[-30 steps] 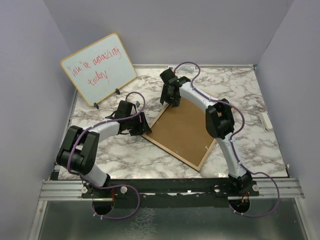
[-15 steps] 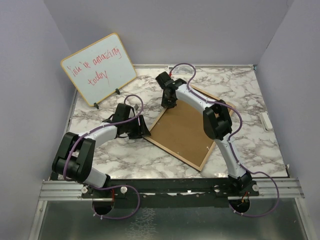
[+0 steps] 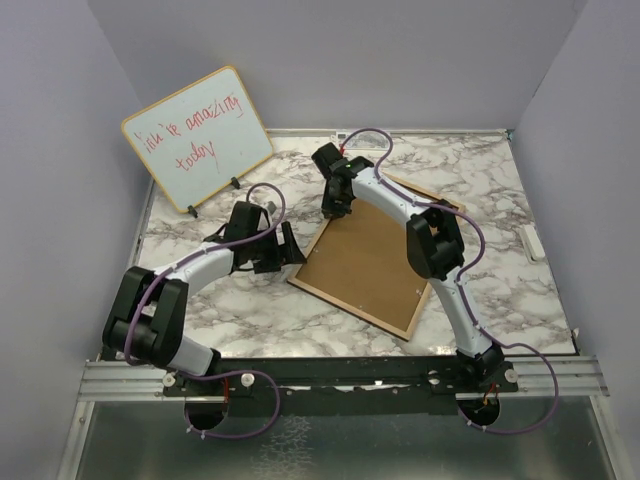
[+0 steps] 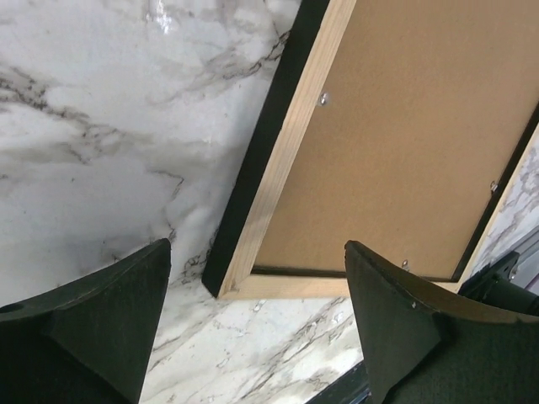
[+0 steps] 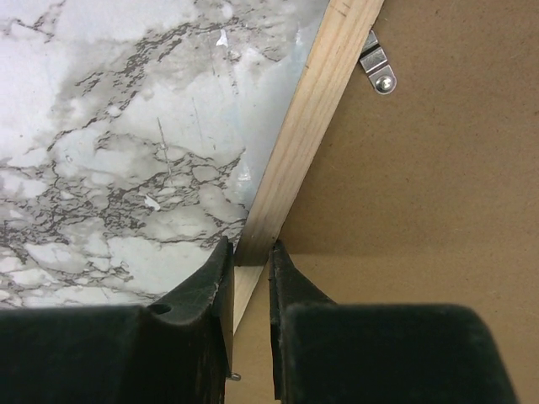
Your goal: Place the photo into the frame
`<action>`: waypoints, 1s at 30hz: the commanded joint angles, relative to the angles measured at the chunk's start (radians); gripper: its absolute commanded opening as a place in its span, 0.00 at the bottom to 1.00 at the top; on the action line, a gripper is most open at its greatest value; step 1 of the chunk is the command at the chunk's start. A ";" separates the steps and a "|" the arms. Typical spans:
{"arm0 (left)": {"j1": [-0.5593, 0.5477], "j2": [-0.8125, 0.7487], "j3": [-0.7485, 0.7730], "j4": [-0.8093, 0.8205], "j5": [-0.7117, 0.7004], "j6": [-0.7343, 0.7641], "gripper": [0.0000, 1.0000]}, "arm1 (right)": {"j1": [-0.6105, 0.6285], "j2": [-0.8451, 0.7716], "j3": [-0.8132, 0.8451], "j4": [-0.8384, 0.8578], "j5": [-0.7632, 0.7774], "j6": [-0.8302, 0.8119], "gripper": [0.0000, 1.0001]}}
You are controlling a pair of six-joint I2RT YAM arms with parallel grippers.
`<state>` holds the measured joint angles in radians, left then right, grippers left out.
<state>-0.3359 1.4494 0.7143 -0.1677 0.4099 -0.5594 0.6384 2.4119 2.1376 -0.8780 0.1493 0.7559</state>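
**Whiteboard** [image 3: 197,137]: far left of the bench [image 3: 480,190], propped at a tilt on small black feet. It has a wood edge and red handwriting.

**Left gripper** [image 4: 257,252]: left of centre, low over the marble, fingers wide apart and gripping nothing. The frame's near-left corner shows in the gap beneath them.

**Frame** [image 4: 278,160]: centre of the bench, set diagonally between the two arms, back side up. Light wood rails face up, with a black outer edge. A brown backing board [image 3: 370,260] fills it, and a metal clip [image 5: 376,67] sits at the rail.

**Right gripper** [image 5: 247,265]: partway along the frame's left side, fingers drawn close together and clamped on the wooden rail. Whether that side is lifted off the bench cannot be told.
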 commanded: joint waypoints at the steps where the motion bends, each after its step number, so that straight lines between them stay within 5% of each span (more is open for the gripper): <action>1: -0.003 0.041 0.054 -0.014 0.014 0.027 0.85 | 0.008 -0.093 0.014 0.014 -0.084 0.021 0.01; 13: 0.001 0.171 0.227 -0.026 0.168 0.047 0.79 | 0.007 -0.260 -0.122 0.081 -0.201 0.026 0.01; 21: 0.012 0.221 0.254 0.048 0.440 -0.031 0.56 | 0.007 -0.286 -0.133 0.108 -0.259 0.025 0.01; 30: 0.035 0.217 0.226 0.164 0.494 -0.155 0.19 | 0.008 -0.336 -0.194 0.145 -0.322 0.031 0.01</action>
<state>-0.3130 1.6779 0.9485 -0.1017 0.8356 -0.6365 0.6373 2.1460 1.9575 -0.8009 -0.0879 0.7856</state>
